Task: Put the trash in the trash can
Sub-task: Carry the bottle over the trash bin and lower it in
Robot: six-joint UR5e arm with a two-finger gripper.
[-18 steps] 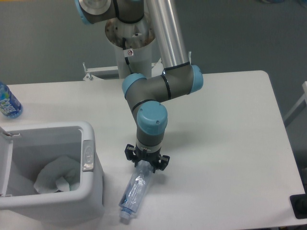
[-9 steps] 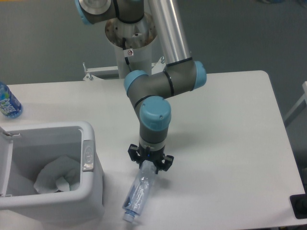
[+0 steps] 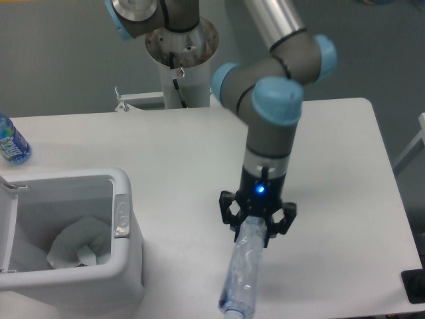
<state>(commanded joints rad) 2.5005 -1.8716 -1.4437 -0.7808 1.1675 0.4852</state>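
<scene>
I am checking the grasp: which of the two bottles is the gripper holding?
The gripper holds the clear crushed bottle, which hangs cap-down below it. The blue-labelled bottle stands untouched at the table's far left edge.

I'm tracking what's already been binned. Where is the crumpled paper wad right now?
The crumpled paper wad lies inside the open trash can at the lower left, well left of the gripper holding the crushed bottle.
</scene>
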